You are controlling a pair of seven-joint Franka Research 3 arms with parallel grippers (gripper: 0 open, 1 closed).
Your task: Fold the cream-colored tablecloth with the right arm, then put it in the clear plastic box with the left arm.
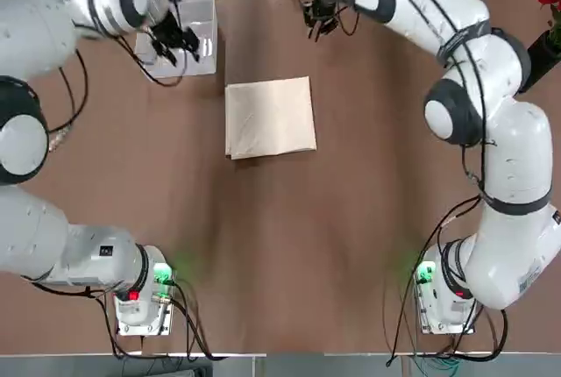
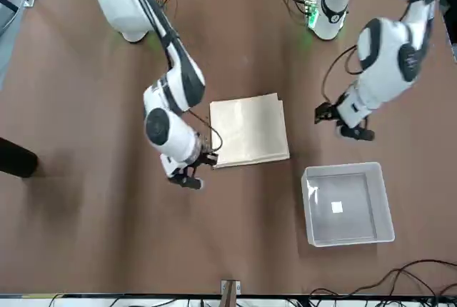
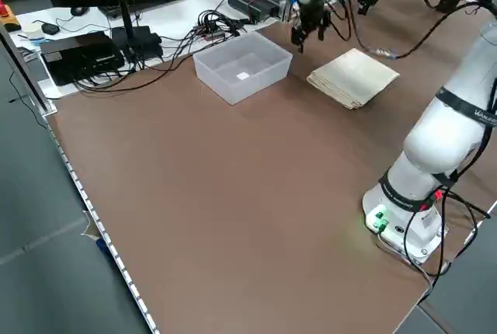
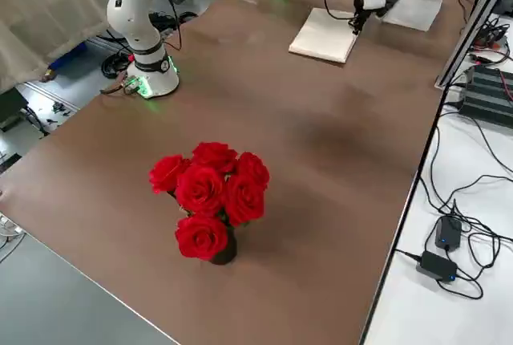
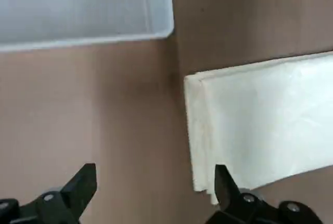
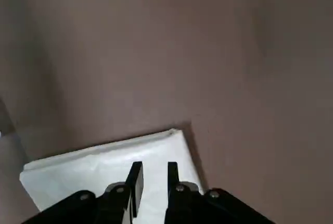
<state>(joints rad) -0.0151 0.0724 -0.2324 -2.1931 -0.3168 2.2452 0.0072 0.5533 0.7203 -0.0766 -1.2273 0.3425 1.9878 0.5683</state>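
Note:
The cream-colored tablecloth (image 1: 270, 117) lies folded into a flat, nearly square stack at the table's middle, also in the front view (image 2: 250, 130) and the left wrist view (image 5: 260, 114). The clear plastic box (image 2: 346, 203) stands empty at the far left, with a white label on its bottom. My left gripper (image 5: 155, 183) hangs open above bare table between the box (image 5: 88, 5) and the cloth's edge. My right gripper (image 6: 154, 181) hovers over the cloth's far right corner (image 6: 104, 172). Its fingers are almost together and hold nothing.
A bunch of red roses (image 4: 210, 192) in a dark vase stands at the table's far right corner. Cables and power bricks (image 3: 248, 0) lie on the white bench beyond the far edge. Both arm bases (image 1: 140, 294) sit at the near edge.

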